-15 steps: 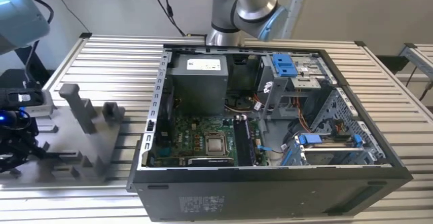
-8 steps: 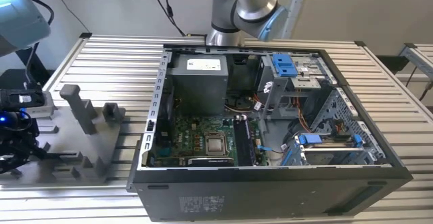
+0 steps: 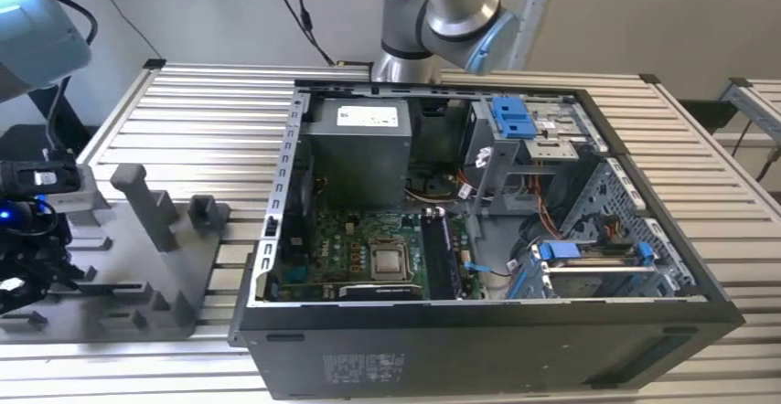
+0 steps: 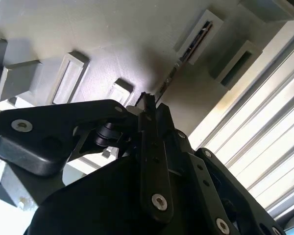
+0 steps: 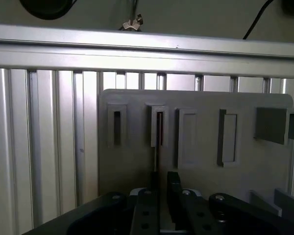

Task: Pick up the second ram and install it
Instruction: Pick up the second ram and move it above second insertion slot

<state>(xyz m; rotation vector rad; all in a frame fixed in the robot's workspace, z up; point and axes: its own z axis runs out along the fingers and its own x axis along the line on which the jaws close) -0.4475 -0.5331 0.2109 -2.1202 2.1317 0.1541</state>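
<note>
**A:** Where's the 2nd RAM rn?

**B:** In the grey plastic fixture tray (image 5: 132,161). The thin flat memory card (image 5: 159,132) stands on edge in one of the tray's narrow slots. It's seen edge-on, so colour's hard to read. Same card runs up from the slot in the second wrist view (image 4: 200,35).

**A:** And the black gripper (image 5: 160,183)?

**B:** Low over the tray, w/ the card's upper end between its fingers (image 5: 174,188). They're almost together, and though a dark slit shows beside the card, I read it as clamped. Nothing lifted.

**A:** Tips for the grab?

**B:** IMO keep the squeeze on the card, since it's already held between both fingers. Keep the pads flat to the card's faces. Grip the board's edge zone, not the chips. Any pull should go straight along the slot; a tilt could bind it vs the slot walls.

**A:** Surroundings?

**B:** Tray's on the slatted aluminium bench (image 3: 196,102). The open black metal computer case (image 3: 488,349) is just beside the tray, to the exterior view's right.
</note>
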